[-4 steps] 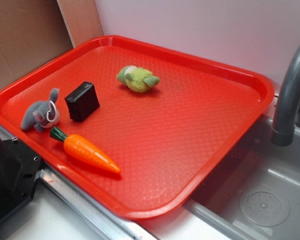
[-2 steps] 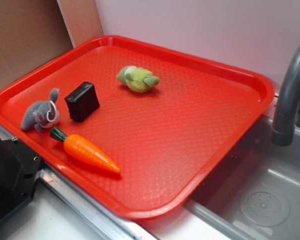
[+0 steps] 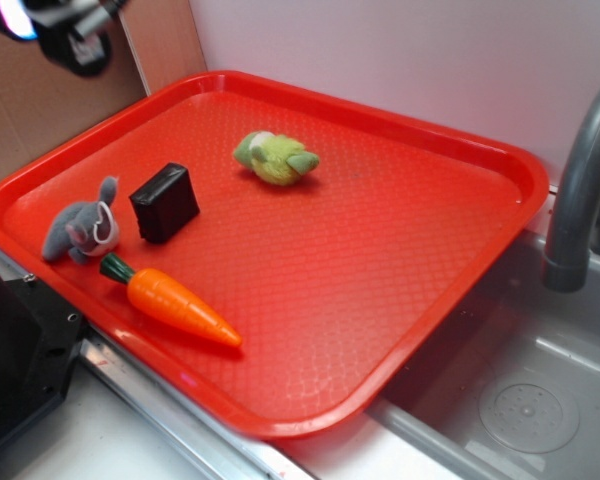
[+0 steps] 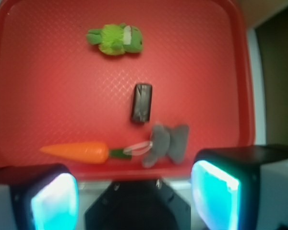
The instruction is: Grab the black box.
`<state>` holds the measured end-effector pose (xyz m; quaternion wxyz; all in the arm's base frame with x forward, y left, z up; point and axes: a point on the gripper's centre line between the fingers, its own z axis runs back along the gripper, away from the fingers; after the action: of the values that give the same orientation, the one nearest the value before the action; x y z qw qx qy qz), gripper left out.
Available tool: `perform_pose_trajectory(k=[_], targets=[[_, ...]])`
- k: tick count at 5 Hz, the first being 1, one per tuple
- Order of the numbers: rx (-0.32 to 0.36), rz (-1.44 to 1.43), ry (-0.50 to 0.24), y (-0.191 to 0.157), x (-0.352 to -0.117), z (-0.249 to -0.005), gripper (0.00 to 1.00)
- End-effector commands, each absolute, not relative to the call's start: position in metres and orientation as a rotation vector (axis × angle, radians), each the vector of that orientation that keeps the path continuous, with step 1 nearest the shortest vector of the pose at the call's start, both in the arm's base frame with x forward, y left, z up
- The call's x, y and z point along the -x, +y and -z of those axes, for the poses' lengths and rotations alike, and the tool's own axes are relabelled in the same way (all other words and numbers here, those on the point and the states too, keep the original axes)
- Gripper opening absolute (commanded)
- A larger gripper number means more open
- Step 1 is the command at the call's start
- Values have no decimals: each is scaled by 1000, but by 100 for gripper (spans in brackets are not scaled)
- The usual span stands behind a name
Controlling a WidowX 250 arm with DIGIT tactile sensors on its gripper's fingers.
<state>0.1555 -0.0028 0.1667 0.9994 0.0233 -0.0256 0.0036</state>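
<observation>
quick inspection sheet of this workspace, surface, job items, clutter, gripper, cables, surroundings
surface: red tray, partly over a sink
job's things: black box standing on its narrow side on the tray, not gripped
clutter: grey plush toy, toy carrot, green plush toy, all apart from the box
grippers: gripper open, high above the tray's edge
cables: nothing seen
surroundings: grey faucet, cardboard panel, black appliance corner

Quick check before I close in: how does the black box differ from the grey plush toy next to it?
The black box is glossy and hard-edged; the grey plush toy is fuzzy and rounded. The box is a plain rectangular block, while the toy has ears and a white patch. The box is black; the toy is light grey. Both are similar in size and lie close together near one end of the red tray.
</observation>
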Motion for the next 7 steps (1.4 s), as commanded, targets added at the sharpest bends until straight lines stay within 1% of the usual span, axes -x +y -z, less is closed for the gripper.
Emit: perform_pose_trajectory(k=[1, 2, 3, 4, 5, 6, 7], targets=[[-23, 8, -99, 12, -190, -99, 100], [21, -29, -77, 6, -195, -71, 100], [3, -20, -22, -1, -198, -43, 100], [-47, -25, 37, 3, -195, -30, 100], [-88, -34, 72, 5, -194, -24, 0], [-73, -40, 64, 6, -195, -50, 0], [-48, -37, -58, -7, -213, -101, 0]])
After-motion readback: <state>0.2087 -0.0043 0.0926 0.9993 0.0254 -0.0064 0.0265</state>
